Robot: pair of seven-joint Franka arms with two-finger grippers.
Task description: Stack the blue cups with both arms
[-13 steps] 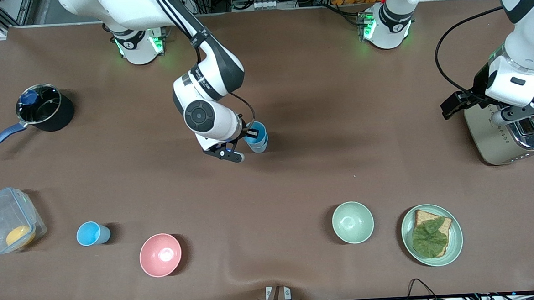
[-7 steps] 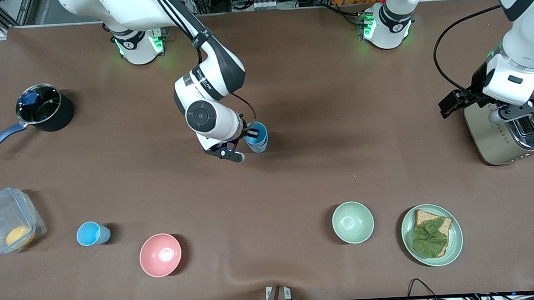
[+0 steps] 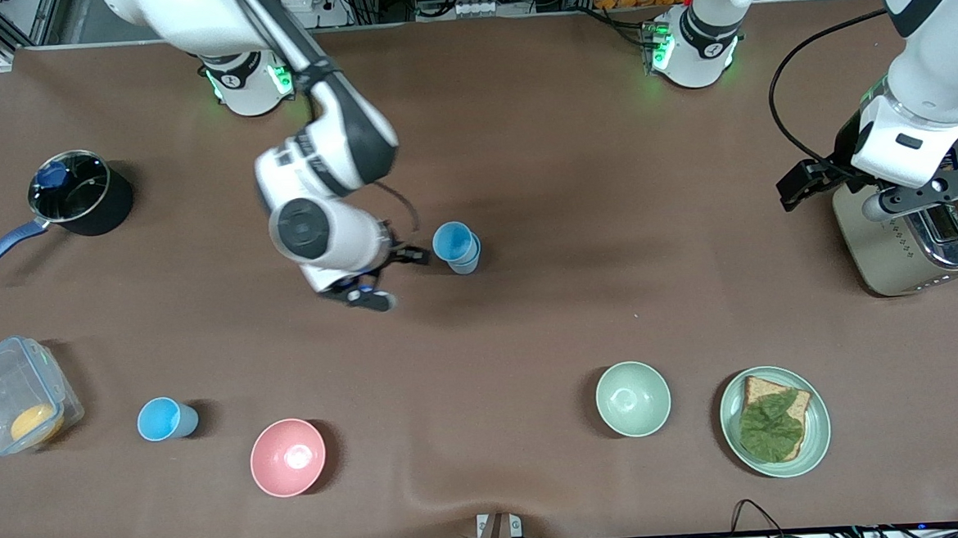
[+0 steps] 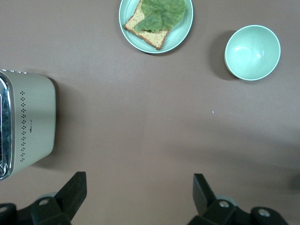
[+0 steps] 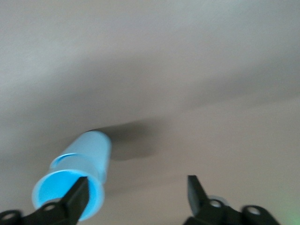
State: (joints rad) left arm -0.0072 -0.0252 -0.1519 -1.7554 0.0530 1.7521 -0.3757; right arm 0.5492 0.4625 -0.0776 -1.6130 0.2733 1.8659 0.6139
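Blue cups: two sit stacked (image 3: 456,247) in the middle of the table (image 3: 531,324), and one cup (image 3: 165,419) stands alone near the pink bowl (image 3: 287,457). The right gripper (image 3: 401,266) is just beside the stack, fingers wide, holding nothing. The left gripper (image 4: 138,197) waits, wide open, by the toaster (image 3: 908,238).

Right wrist view: stacked cups (image 5: 77,173) stand upright on the brown table (image 5: 197,70), one nested in the other, bright blue inside showing at the open mouth, shadow cast beside them. Right gripper (image 5: 136,192) fingers spread wide, empty; one fingertip (image 5: 78,193) overlaps the cup rim in view.
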